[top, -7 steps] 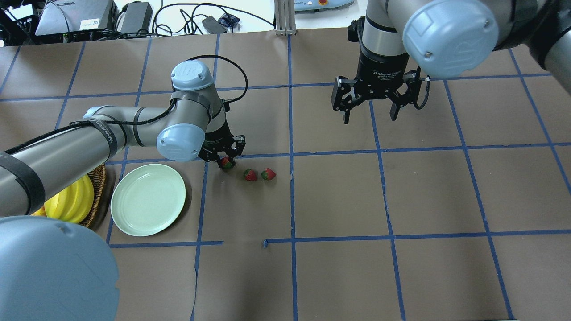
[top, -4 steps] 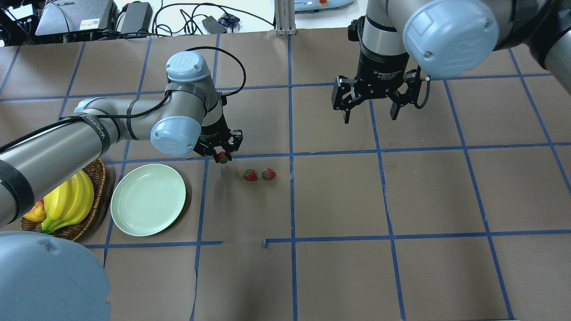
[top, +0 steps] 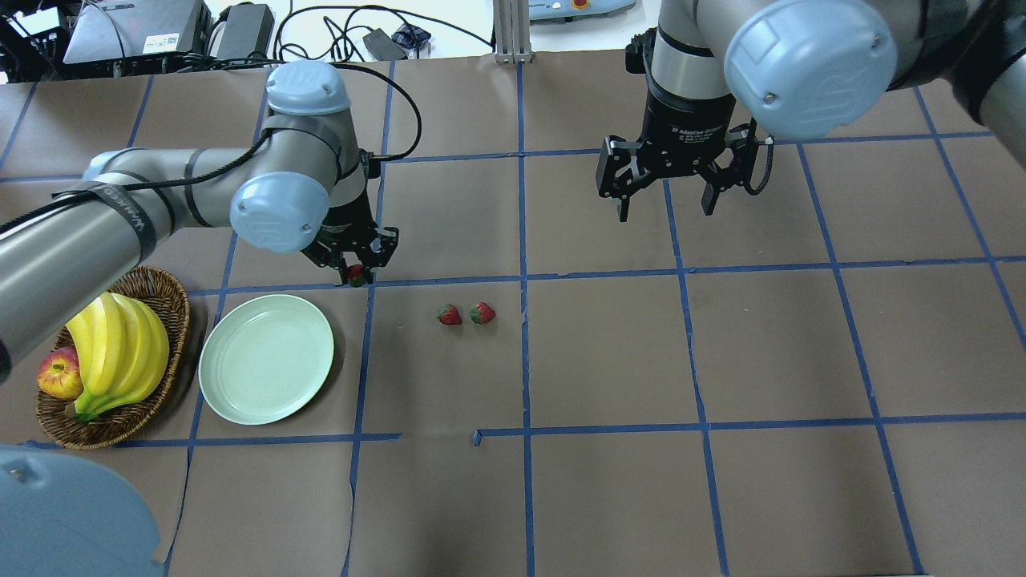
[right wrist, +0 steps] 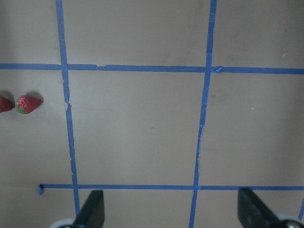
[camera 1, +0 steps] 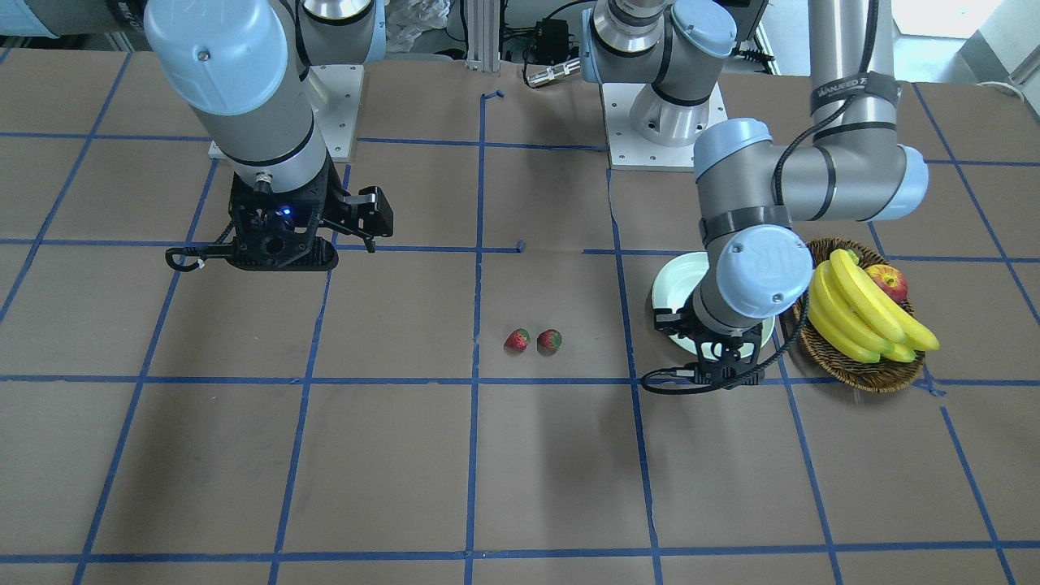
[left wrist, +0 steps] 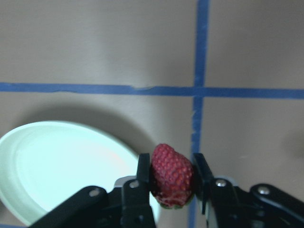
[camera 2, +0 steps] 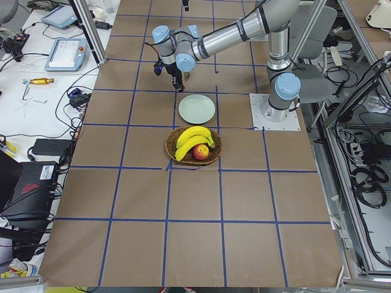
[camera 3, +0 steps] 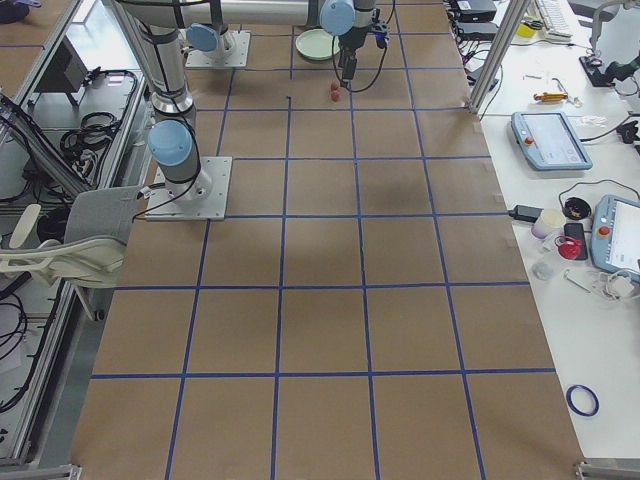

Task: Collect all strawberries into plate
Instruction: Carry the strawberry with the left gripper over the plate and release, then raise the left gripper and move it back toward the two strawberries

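Brown paper gridded with blue tape covers the table [top: 609,361]. Left gripper [top: 356,271] is clamped on one strawberry [left wrist: 171,175], holding it just beside the rim of the mint-green plate [top: 264,357]. Second strawberry [top: 450,314] and third strawberry [top: 482,312] lie side by side on the paper, apart from the plate. Right gripper [top: 664,204] hangs farther off, jaws spread wide

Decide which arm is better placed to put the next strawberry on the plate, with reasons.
Left. The left gripper, jaws shut on a strawberry, is close to the plate; the right gripper hangs open, empty, far off.
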Action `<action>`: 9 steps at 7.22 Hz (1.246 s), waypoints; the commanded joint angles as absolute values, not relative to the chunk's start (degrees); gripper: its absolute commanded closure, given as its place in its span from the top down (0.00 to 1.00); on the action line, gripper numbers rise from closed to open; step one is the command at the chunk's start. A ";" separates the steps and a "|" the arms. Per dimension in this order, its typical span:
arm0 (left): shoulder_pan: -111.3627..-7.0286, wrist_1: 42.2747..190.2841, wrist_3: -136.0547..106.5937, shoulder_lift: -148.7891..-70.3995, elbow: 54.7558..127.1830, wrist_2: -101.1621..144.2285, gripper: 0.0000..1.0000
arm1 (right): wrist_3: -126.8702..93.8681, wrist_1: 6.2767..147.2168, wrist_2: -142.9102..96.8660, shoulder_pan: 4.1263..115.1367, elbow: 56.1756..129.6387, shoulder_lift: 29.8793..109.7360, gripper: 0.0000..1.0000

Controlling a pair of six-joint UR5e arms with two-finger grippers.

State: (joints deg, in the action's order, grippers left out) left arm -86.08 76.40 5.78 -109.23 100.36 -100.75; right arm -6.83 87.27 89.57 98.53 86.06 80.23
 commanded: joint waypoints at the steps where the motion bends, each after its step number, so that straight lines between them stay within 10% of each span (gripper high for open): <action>1: -80.79 77.17 13.34 -108.63 104.13 -104.24 0.00 | -6.77 87.28 89.47 98.53 86.13 80.16 1.00; 2: -80.68 76.82 12.92 -108.81 104.76 -103.98 0.63 | -6.77 87.28 89.56 98.53 86.13 80.16 1.00; 3: -80.77 77.51 12.66 -108.90 104.85 -104.32 1.00 | -6.77 87.10 89.47 98.53 86.22 80.16 1.00; 9: -84.71 76.73 7.42 -108.63 99.59 -101.01 1.00 | -6.77 87.27 89.47 98.53 86.22 80.16 1.00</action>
